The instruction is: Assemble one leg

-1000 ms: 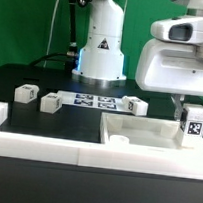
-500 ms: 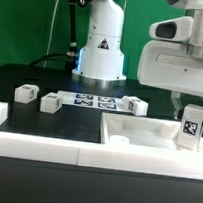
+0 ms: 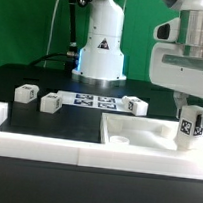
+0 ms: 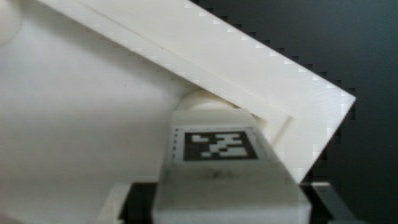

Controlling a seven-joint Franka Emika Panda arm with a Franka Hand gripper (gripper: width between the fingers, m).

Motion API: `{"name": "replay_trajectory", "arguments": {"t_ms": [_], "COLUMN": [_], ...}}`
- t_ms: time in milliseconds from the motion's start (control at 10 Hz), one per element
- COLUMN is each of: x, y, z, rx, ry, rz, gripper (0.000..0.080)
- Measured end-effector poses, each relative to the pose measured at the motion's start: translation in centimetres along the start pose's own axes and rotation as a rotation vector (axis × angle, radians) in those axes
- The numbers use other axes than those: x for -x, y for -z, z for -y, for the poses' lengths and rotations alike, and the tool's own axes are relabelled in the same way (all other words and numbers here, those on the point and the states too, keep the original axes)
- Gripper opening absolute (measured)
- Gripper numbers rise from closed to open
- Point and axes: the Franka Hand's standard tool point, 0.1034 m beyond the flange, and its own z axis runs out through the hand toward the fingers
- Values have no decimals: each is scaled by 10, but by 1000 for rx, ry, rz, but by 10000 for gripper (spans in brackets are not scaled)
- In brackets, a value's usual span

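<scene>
Well to the exterior view's right, the leg (image 3: 192,126), clamped upright between the jaws, stands on a corner of the white panel (image 3: 137,133).

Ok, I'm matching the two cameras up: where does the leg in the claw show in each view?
Exterior view: the leg stands in the claw at the exterior view's right, on the white panel.
Wrist view: the leg sits mid-picture, tag toward the camera, by the panel's corner.
Shared landmark: the white panel.
</scene>
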Motion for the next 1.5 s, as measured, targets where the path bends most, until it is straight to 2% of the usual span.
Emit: {"name": "replay_trajectory", "arguments": {"t_ms": [200,300,400,500,600,1000,1200,1400,1500], "x": [0,0,0,-1,-5,-10,-4,4,2], "y": [0,0,0,0,1,3,3,3,4], "z": [0,0,0,-1,-1,-1,2,4,5], "rx": [-1,-1,-3,-1,1,4,5,31,37], "ry": [-30,-13,11,57,146,599,700,925,1033], "rz": [2,2,2,5,10,10,4,-15,-7], "gripper": [290,388,388,568,632,649,649,649,649]}}
